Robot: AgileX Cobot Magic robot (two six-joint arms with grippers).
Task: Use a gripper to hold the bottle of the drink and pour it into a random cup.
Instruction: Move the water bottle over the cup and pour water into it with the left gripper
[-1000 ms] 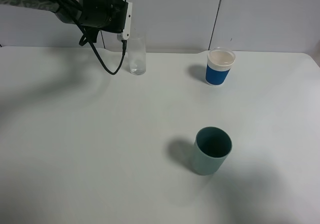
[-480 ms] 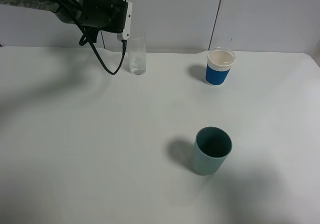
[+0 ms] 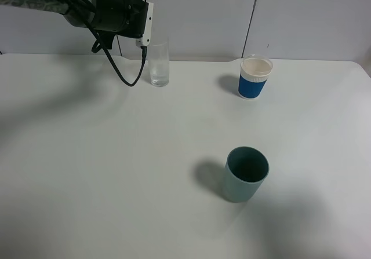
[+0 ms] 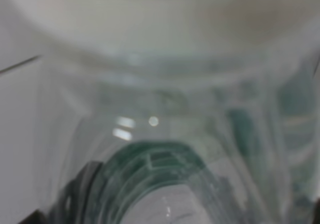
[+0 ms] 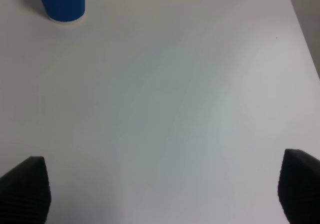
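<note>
Item 1. The right gripper (image 5: 162,190) hangs over the bare white table (image 3: 87,154), released, its two black fingertips (image 5: 25,191) spread wide with nothing between them. Its position relative to the cup (image 3: 159,65) cannot be established, as only its own wrist view shows it.

Item 2. The teal cup (image 3: 246,174) stands upright, nearer the high camera than the cup, off to the cup's right and well apart from it.

Item 3. The blue cup (image 3: 255,76), white-rimmed and upright, stands to the right of the cup at about the same depth, well apart.

Item 4. The cup, a tall clear tumbler, stands upright near the far edge of the table.

Item 5. The left gripper (image 3: 147,24) is raised just to the left of the cup, with its white jaw plate close beside the rim. It is clenched on the bottle (image 4: 150,169), whose clear plastic and dark green label fill the left wrist view, blurred. From the high camera the bottle is hidden behind the gripper body. A black cable (image 3: 123,77) loops down to the left of the cup.

Item 6. A pale wall (image 3: 197,15) rises behind the cup.
</note>
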